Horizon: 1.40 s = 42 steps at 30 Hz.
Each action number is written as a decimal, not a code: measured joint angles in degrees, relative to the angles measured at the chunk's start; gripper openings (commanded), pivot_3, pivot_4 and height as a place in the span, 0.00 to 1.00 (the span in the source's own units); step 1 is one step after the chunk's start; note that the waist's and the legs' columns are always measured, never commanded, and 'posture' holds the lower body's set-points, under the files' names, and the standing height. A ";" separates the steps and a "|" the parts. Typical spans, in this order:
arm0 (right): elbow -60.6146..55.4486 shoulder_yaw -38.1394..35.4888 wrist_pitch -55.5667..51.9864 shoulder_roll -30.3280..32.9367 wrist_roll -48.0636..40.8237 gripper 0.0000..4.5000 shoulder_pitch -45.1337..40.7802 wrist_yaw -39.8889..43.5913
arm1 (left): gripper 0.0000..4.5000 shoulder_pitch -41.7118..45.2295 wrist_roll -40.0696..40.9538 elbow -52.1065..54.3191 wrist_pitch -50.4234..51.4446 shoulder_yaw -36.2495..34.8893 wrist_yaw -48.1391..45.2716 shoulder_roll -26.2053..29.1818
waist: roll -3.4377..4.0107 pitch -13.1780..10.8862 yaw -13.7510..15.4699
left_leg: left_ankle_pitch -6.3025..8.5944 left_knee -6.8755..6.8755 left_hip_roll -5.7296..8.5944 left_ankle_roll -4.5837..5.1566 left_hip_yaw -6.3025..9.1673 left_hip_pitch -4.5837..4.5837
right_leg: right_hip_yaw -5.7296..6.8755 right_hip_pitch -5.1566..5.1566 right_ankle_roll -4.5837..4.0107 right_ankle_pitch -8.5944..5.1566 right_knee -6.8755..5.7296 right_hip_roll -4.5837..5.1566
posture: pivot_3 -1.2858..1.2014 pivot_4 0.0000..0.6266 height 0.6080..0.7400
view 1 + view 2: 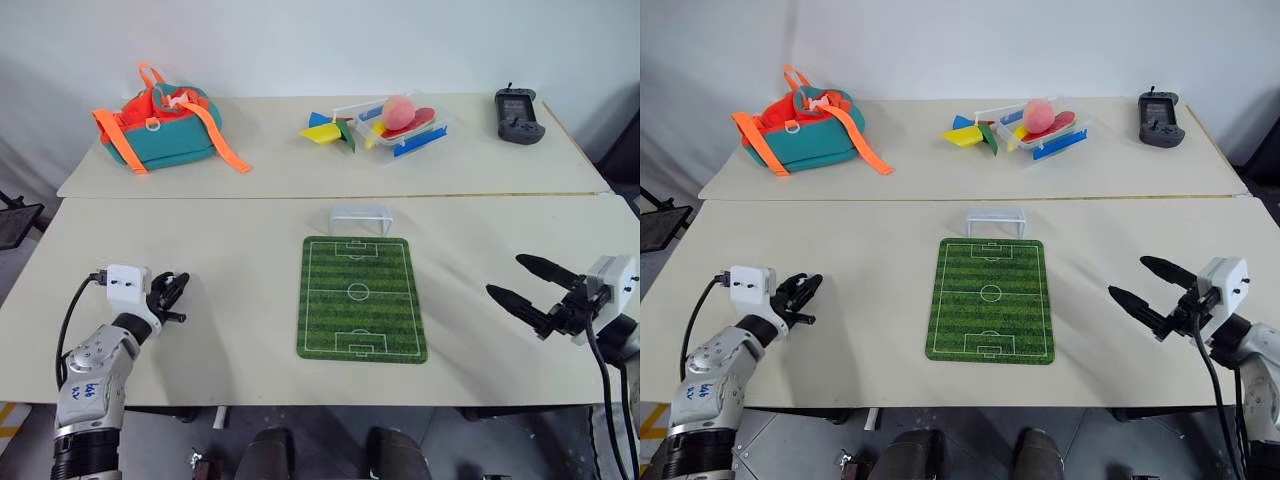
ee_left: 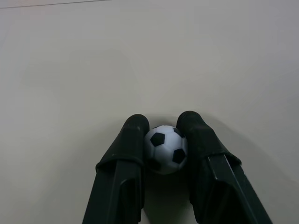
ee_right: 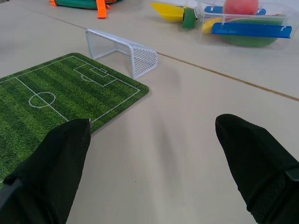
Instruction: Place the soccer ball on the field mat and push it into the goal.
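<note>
A: Left gripper (image 2: 163, 133), what's in it?
B: Left wrist view has it: jaws closed in on the soccer ball (image 2: 166, 148), one black finger (image 2: 126, 158) on each side, touching. Small, glossy, white with black patches. It sits low over the pale matte surface (image 1: 200, 250), well left of the field mat (image 1: 360, 297). From the head views the ball is too hidden by the jaws to make out.
A: Right gripper (image 1: 1145, 283)?
B: Jaws spread wide, nothing between them, hovering right of the mat.
A: Goal?
B: Goal (image 3: 122, 50) stands just past the mat's far short edge. Right wrist view shows it's a whitish frame with fine mesh netting; head views only give a pale translucent bar shape. Mat is flat, striped green, white pitch lines, rounded corners.
A: Other stuff?
B: Far side: orange-and-teal fabric bag (image 1: 160, 128), clear plastic tray (image 1: 400, 128) of coloured pieces with a pink ball (image 1: 400, 108), black handheld controller (image 1: 519, 115).
</note>
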<state>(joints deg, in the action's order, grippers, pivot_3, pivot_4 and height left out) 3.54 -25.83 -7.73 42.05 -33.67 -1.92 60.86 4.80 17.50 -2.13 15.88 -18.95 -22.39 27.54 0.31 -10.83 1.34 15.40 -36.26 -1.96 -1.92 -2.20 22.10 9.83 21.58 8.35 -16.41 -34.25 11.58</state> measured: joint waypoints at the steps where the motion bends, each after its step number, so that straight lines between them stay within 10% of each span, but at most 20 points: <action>1: -0.18 -0.41 -0.18 0.13 -0.64 1.00 0.43 0.69 | 0.19 -0.91 0.31 1.33 -0.40 1.05 -2.17 0.18 | 0.00 0.00 0.00 | 0.02 0.00 0.00 0.00 -0.02 0.02 | 0.00 0.00 0.00 0.00 0.06 0.00 | 0.52 0.24 1.00; 22: -12.64 -6.94 6.48 0.98 -5.60 1.00 25.72 21.11 | 0.19 12.65 0.28 12.66 2.87 37.72 -25.71 -6.39 | -0.15 -0.06 0.25 | 0.06 -0.19 0.02 0.04 -0.12 0.08 | -0.21 -0.04 0.14 0.10 0.25 -0.06 | 0.52 0.24 1.00; 42: -19.67 -12.94 6.54 -2.77 -5.79 1.00 37.21 15.83 | 0.19 15.03 -9.98 5.09 -5.01 43.82 -29.89 -7.07 | -0.18 -0.09 0.54 | 0.15 -0.26 0.02 0.16 -0.12 0.12 | -0.27 -0.05 0.13 0.12 0.34 -0.05 | 0.52 0.24 1.00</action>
<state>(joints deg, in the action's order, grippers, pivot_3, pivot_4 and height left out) -16.12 -38.77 -1.18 39.28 -39.46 35.29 76.69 19.83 7.51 2.97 10.88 24.87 -52.29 20.47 0.13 -10.91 1.87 15.55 -36.52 -1.93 -1.76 -2.32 22.22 9.57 21.53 8.48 -16.28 -33.91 11.53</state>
